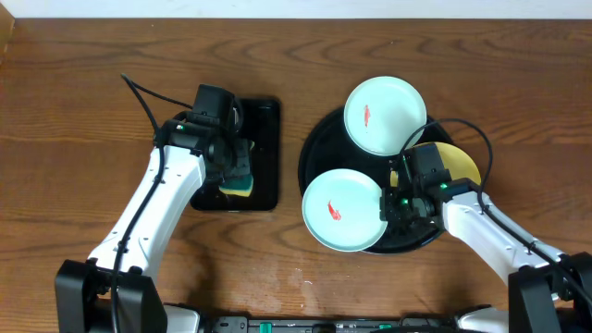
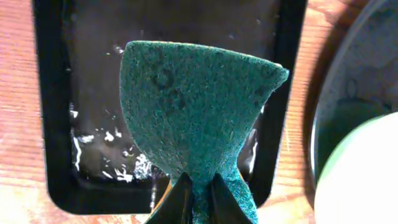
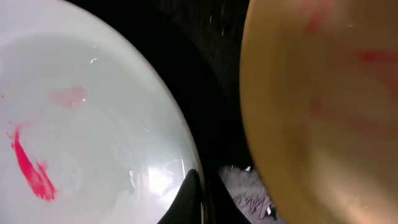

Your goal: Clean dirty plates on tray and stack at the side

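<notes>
As the overhead shows, risk: your right gripper [image 1: 400,199] sits low between the near mint plate [image 1: 342,211] and the yellow plate [image 1: 460,165] on the round tray [image 1: 319,139]. A careless lift could, I judge, scrape one rim over the other or nudge the far mint plate [image 1: 384,116].
Overhead, left pincer: your left gripper [image 1: 236,176] hangs over the rectangular tray [image 1: 268,120], clenched on the sponge [image 1: 239,190].
Left wrist, risk: the sponge [image 2: 199,106] is pinched only at its narrow end and fans out wide. Pressed hard in scrubbing, it may fold or slip free.
Left wrist, pincer: the fingers [image 2: 180,200] stand nearly together, squeezing the sponge.
Right wrist, risk: the red smear [image 3: 31,168] on the near mint plate [image 3: 93,124] is unwiped. Stack it now and you stack it dirty.
Right wrist, pincer: two dark fingers show, closed together at that plate's rim. You cannot tell whether they clamp it or are shut on nothing.
</notes>
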Controlling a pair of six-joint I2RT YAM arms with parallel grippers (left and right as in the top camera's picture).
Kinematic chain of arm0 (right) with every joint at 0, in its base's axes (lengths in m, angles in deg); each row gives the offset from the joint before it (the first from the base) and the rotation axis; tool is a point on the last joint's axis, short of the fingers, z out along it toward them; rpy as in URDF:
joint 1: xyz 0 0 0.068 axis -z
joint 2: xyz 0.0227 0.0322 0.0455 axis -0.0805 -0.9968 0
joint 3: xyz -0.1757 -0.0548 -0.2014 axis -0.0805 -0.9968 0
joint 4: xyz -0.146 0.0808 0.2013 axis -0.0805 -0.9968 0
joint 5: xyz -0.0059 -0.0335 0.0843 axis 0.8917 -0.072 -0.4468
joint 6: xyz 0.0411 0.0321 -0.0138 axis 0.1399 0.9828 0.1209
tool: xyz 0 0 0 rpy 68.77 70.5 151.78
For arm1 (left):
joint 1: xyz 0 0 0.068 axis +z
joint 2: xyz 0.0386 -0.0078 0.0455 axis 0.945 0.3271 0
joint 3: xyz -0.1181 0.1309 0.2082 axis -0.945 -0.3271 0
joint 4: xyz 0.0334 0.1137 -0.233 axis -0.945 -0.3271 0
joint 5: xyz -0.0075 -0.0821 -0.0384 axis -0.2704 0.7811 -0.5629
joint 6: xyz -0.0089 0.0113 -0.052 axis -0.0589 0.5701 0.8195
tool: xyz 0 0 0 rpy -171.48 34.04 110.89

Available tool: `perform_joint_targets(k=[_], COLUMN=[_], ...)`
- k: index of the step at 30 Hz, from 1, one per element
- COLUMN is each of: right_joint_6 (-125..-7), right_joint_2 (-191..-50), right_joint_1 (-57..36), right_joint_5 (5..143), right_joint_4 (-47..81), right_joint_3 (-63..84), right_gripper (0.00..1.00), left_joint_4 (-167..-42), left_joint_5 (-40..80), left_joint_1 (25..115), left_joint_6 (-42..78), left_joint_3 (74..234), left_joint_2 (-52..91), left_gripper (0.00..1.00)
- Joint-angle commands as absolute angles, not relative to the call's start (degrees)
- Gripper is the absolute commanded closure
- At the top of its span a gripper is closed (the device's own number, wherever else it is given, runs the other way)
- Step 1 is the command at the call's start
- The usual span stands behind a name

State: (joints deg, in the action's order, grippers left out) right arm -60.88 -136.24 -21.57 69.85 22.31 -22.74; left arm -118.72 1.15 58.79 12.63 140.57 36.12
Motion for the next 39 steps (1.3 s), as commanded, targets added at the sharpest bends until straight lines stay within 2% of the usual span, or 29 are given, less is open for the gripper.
perform_joint_targets(k=[1,6,17,24,33,39], right_joint_6=[-59.1,-55.2,-58.0,-58.0,-58.0,-58.0], right_joint_2=[-136.5,-136.7,-138.2,-140.8,-142.0,-142.0], right_joint_1=[-21.5,-21.5,-23.4,-24.2,-24.2,-24.2], right_joint_5=[76.8,87.1,80.6,80.7,80.5,80.2], right_joint_4=[22.8,23.5,24.8,25.5,25.7,25.7], right_joint_3=[-19.9,-19.7,-19.8,-19.8,-19.7,-19.7], right_gripper=[0.99,0.99,0.99,0.99,0.99,0.99], left_joint_4=[-118.9,-118.8,-115.2,-110.9,-101.6,-98.0], left_joint_5=[3.7,5.5,10.0,9.8,10.0,10.1], left_joint_1=[58.6,58.6,57.3,47.9,36.4,32.1], left_joint_6=[12.5,12.5,11.4,12.1,21.5,27.2], left_joint_3=[142.3,142.3,142.3,142.3,142.3,142.3], left_joint_2=[35.4,35.4,35.4,36.4,42.3,47.9], left_gripper=[0.93,0.92,0.92,0.92,0.93,0.93])
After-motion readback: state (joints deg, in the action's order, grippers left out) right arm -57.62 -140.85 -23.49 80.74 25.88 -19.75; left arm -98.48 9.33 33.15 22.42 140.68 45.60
